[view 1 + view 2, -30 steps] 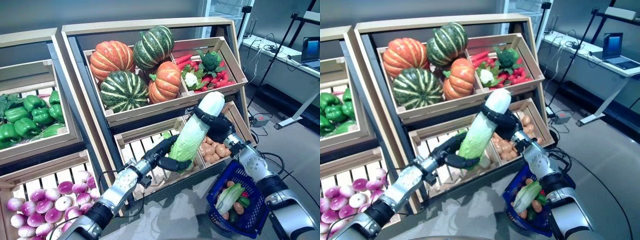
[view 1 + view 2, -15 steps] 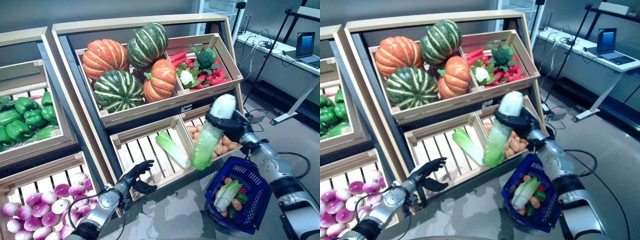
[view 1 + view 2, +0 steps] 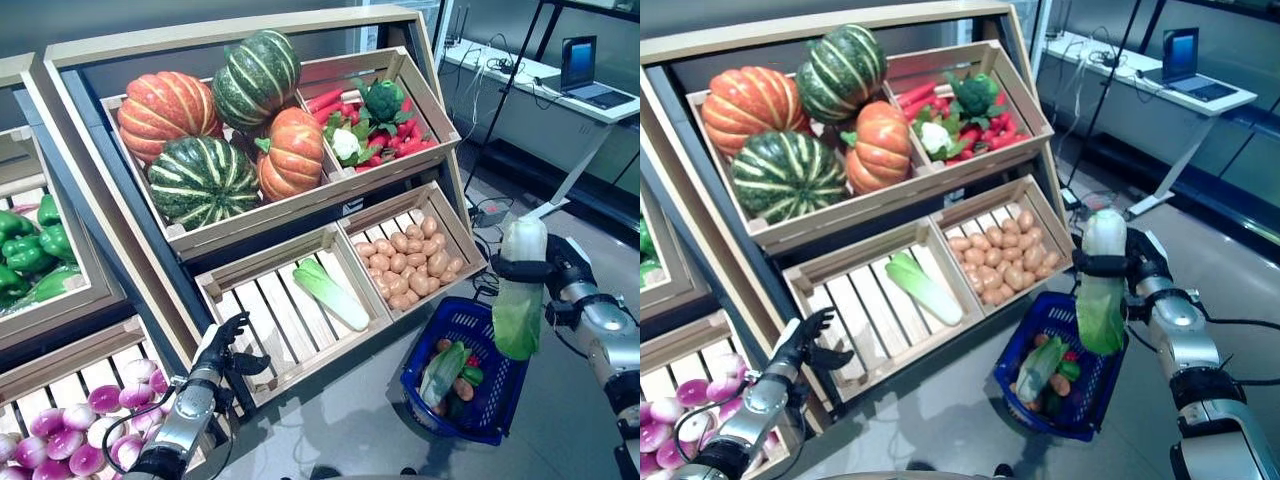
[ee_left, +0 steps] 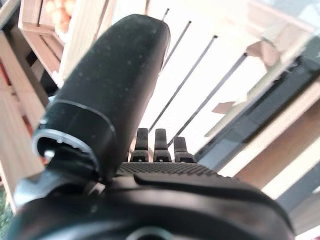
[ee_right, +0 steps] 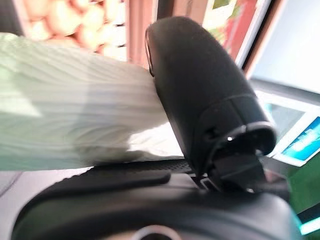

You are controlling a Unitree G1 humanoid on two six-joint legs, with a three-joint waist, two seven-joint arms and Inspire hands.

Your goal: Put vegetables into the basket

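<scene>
Right hand (image 3: 560, 272), dark-fingered, is wrapped round the pale upper end of a long green-and-white napa cabbage (image 3: 518, 290), which hangs upright with its leafy green end down, above the far rim of the blue plastic mesh basket (image 3: 497, 405) on the floor beside the wooden produce stand (image 3: 190, 340). Inside the basket lie another leafy green vegetable and a few small red, orange and green ones. To finish well, I judge the hand should carry the cabbage over the middle of the basket, lower the leafy end in among the others, tilt it to lie flat, then let go. Left hand (image 3: 226, 350), fingers loose and holding nothing, hovers by the slatted crate holding one more cabbage (image 3: 330, 293)
</scene>
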